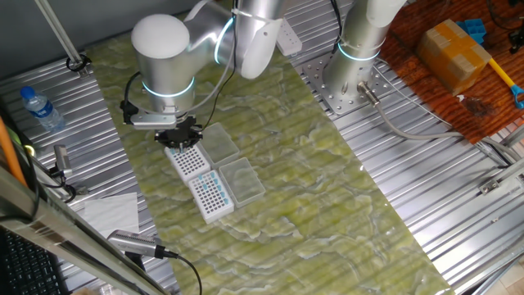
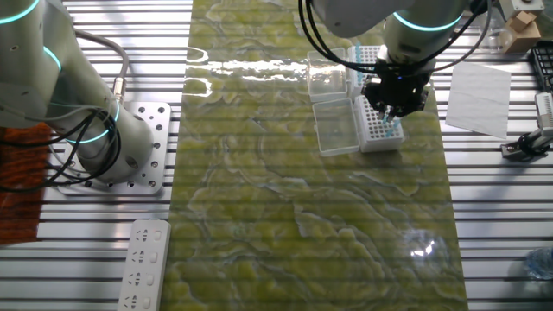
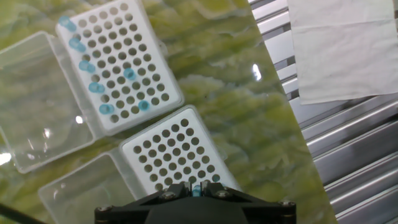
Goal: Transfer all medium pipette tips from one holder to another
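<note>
Green marbled mat [image 1: 311,164], ribbed metal table [image 1: 442,205]

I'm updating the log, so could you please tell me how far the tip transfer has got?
Done: little, it seems; the holder under the pincer shows almost only bare holes. In hand: one blue tip sits at the pincer; whether it is gripped, I cannot tell. Left: seemingly about seven medium pipette tips in the other holder.

no readable text, no numbers anywhere
</note>
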You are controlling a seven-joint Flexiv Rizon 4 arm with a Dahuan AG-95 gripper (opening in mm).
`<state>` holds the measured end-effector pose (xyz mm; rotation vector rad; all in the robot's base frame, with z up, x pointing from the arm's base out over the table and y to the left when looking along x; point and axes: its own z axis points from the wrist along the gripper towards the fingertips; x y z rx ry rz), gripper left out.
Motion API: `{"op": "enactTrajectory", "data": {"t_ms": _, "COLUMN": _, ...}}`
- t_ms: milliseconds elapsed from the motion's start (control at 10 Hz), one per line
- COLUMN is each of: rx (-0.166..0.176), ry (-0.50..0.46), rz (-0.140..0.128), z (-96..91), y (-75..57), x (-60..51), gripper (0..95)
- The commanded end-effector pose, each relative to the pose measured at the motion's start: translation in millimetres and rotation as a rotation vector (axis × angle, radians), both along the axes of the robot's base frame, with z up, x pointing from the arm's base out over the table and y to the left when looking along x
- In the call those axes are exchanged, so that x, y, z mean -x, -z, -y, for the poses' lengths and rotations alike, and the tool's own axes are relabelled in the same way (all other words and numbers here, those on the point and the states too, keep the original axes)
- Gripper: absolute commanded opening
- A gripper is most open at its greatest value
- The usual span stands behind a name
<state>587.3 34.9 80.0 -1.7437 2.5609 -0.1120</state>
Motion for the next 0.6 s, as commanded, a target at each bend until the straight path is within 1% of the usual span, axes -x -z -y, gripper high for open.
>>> {"op": "enactTrajectory", "data": {"t_ms": 100, "rx": 0.001, "ry": -0.003, "rz": -0.001, "z": 3.3, "y": -2.2, "x": 2.3, "gripper": 0.0}}
{"op": "enactTrajectory", "data": {"t_ms": 400, "rx": 0.002, "ry": -0.002, "rz": -0.005, "z": 5.4, "y": -4.1, "x": 4.5, "gripper": 0.0}}
{"op": "enactTrajectory", "data": {"t_ms": 500, "rx": -0.001, "ry": 0.006, "rz": -0.009, "z": 5.1, "y": -8.7, "x": 4.5, "gripper": 0.0}}
{"op": "enactTrajectory", "data": {"t_ms": 600, "rx": -0.001, "ry": 0.011, "rz": -0.016, "z": 3.1, "y": -14.8, "x": 2.0, "gripper": 0.0}}
